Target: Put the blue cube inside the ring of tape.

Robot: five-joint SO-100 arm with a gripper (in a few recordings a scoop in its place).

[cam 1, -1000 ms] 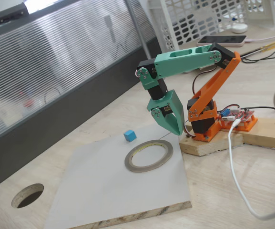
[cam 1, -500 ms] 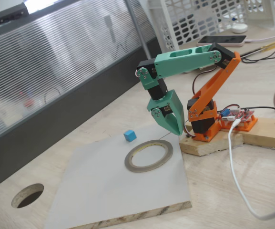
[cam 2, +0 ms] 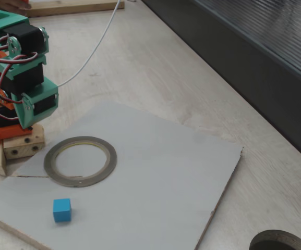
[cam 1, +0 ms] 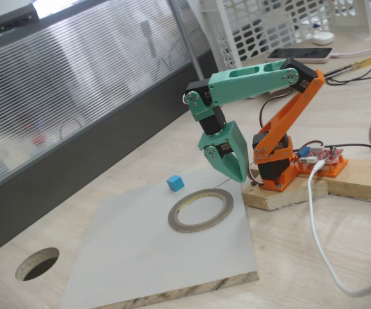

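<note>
The blue cube (cam 1: 175, 183) sits on a pale grey board (cam 1: 140, 257) left of centre in a fixed view, close to the board's far edge and a short way up-left of the ring of tape (cam 1: 200, 210), not touching it; in the other fixed view the cube (cam 2: 62, 210) lies near the lower left, below the ring (cam 2: 80, 160). The ring lies flat on the board, its opening showing only bare board. The green gripper (cam 1: 238, 175) hangs point-down just right of the ring, above the board's far right corner, with nothing between its fingers; they look drawn together, though I cannot tell for sure. Nothing lies between the cube and the ring. Behind the gripper the orange arm base (cam 1: 274, 161) stands on a wooden block (cam 1: 288, 193), with a white cable (cam 1: 320, 244) trailing off to the lower right. A dark round hole (cam 1: 37, 263) cuts through the wooden tabletop (cam 1: 314, 270) at lower left, well apart from the board's contents. A white lattice crate (cam 1: 281, 26) stands at the upper right.
</note>
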